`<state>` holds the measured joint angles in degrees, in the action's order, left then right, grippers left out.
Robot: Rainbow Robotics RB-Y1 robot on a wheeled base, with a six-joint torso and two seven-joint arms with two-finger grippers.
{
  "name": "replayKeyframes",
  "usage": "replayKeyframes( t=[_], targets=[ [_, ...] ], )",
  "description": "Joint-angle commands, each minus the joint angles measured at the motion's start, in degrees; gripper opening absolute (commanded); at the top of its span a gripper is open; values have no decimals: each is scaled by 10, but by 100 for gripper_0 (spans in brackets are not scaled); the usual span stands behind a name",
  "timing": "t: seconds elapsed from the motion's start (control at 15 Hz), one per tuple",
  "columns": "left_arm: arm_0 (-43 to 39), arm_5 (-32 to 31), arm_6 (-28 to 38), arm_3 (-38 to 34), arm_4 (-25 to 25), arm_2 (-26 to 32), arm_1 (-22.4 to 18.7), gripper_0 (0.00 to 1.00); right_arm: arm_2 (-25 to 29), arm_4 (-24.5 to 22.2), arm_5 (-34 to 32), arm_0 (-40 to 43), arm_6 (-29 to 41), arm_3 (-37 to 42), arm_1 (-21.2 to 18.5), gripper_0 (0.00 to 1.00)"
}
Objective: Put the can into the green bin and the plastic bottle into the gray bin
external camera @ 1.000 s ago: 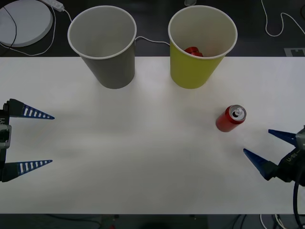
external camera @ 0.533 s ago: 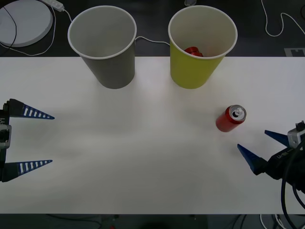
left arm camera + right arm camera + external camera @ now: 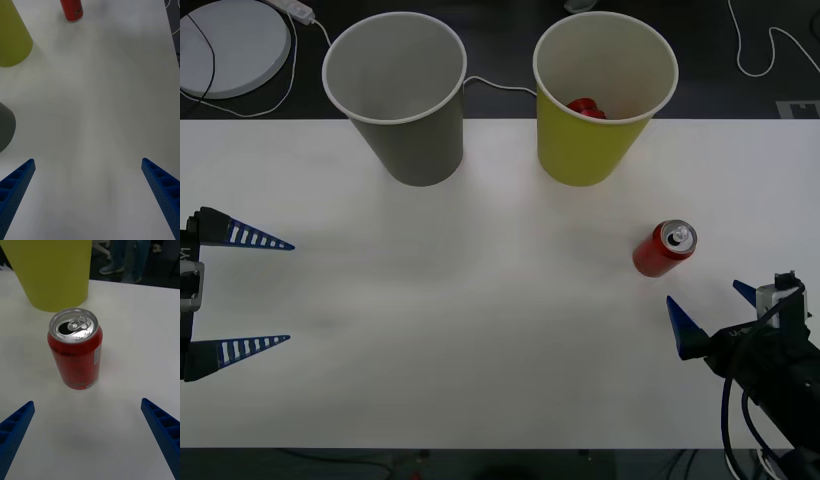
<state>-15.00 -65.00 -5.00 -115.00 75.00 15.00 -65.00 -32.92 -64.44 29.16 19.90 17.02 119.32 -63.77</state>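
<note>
can [image 3: 664, 249] upright on table [image 3: 480, 330], pull-tab end up, right gripper [image 3: 710, 312] open nearby

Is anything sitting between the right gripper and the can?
Nothing visible. The right gripper is open, and bare table lies between its fingers and the upright can. The green bin stands beyond the can.

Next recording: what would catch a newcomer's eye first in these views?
Two big cup-shaped bins stand at the table's far edge: the gray bin on the left, the green bin on the right with something red already inside. A small red can stands upright nearer the robot, apart from the green bin. The right pincer sits open just short of the can, while the left pincer waits open at the table's left side.
</note>
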Motion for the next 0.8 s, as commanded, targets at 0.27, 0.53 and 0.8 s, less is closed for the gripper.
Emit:
replayKeyframes(
  t=[0.27, 0.53, 0.8],
  targets=[
    [0, 0, 0, 0, 0, 0, 0, 100, -167, -139, 132, -116, 180, -90, 8, 100],
    [0, 0, 0, 0, 0, 0, 0, 100, -253, -173, 193, -182, 253, -141, 19, 100],
    [0, 0, 0, 0, 0, 0, 0, 100, -291, -193, 215, -228, 293, -189, 36, 100]
  ],
)
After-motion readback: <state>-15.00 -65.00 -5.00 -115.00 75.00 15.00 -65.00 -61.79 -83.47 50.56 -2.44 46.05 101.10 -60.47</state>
